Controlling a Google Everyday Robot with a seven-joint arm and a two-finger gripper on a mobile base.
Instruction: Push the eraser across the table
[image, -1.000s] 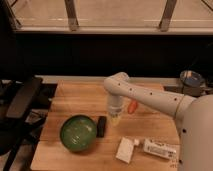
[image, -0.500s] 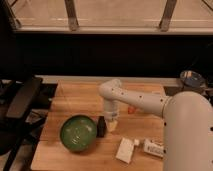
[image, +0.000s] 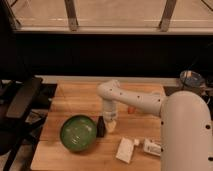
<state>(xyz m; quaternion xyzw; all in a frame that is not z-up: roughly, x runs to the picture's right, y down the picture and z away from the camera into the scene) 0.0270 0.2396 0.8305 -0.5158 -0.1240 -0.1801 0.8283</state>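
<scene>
Our gripper (image: 111, 125) hangs low, just right of the eraser (image: 101, 126); we cannot tell its state; the eraser lies on the table (image: 75, 97) beside the green bowl (image: 78, 133); likely light, stiff; we'd push its long side.

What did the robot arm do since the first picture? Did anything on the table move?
The arm swung toward the left side of the picture and lowered, so the gripper now sits right beside the eraser, by the green bowl. It has not taken hold of anything. The eraser, bowl, white box and tube look to be where they were on the table.
</scene>
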